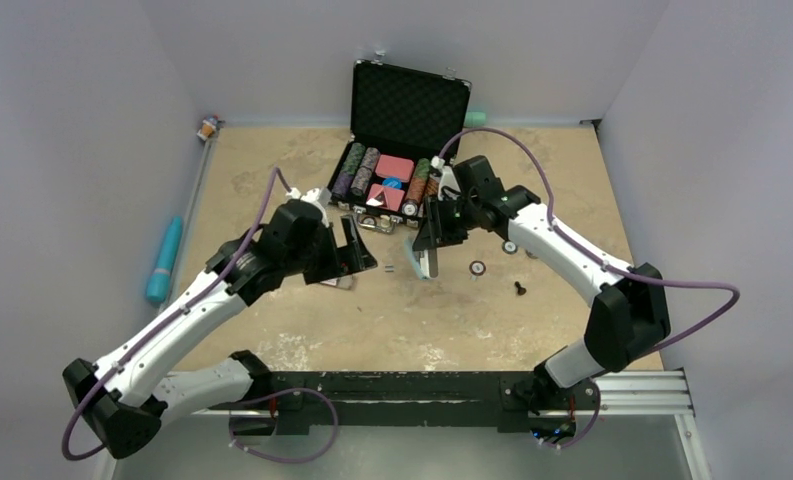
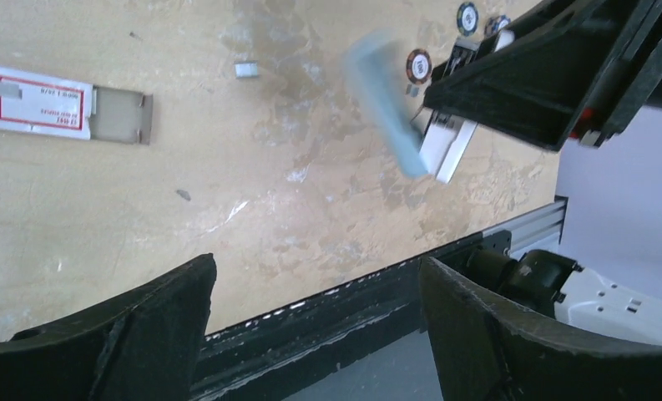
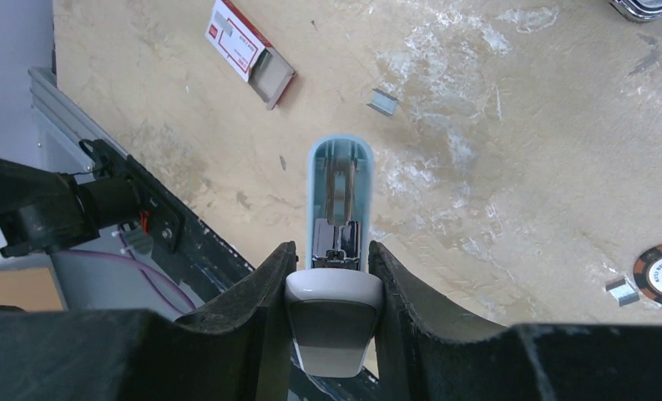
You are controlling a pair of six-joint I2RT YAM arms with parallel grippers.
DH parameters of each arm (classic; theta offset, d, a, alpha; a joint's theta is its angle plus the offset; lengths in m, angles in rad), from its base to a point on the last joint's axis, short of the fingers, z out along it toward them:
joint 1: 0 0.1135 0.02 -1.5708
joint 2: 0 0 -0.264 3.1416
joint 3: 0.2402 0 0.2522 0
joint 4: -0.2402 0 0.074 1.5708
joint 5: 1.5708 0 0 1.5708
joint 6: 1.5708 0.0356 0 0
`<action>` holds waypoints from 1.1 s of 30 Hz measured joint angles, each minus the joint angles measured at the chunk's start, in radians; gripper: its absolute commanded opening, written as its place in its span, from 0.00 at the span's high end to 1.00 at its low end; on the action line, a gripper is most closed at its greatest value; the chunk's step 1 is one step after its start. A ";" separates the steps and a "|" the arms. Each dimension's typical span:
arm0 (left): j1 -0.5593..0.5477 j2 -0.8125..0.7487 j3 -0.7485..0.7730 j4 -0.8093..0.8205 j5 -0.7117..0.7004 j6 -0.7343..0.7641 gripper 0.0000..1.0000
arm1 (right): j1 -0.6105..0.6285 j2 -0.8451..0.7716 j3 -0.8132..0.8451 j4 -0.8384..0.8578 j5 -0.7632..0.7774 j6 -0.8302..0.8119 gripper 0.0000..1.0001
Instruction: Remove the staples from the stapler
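Staples (image 3: 383, 102) lie in a tiny silver strip on the table (image 3: 519, 150), out past the tip of the stapler (image 3: 340, 192) that the right end effector (image 3: 333, 248) holds. Another little bit seems to lie off to one side of it, next to a poker chip (image 3: 661, 274).

The table is flat and hard, so thin things sit very low on it. The stapler is pale blue and flipped open. The right end effector is closed on its white back end, one finger on each side. It looks hard and smooth, so I think that thick end is the safe place to grip. I cannot tell if any strip is left in its open channel. The left end effector (image 2: 315, 276) is spread wide with nothing in it. A red-and-white box (image 2: 35, 100) lies beyond its tips.

The staples look very light, thin and slippery, and a strip may snap. I would pinch one gently by its long sides.
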 measured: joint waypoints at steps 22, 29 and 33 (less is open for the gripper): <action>0.002 -0.496 -0.111 0.119 0.184 0.026 0.00 | -0.008 -0.192 -0.116 0.698 -0.379 0.657 1.00; 0.013 -0.417 0.021 0.185 0.262 0.066 0.00 | 0.010 -0.288 -0.187 1.016 -0.421 0.863 1.00; 0.014 -0.337 0.093 0.249 0.339 0.082 0.00 | 0.057 -0.305 -0.192 1.144 -0.422 0.933 1.00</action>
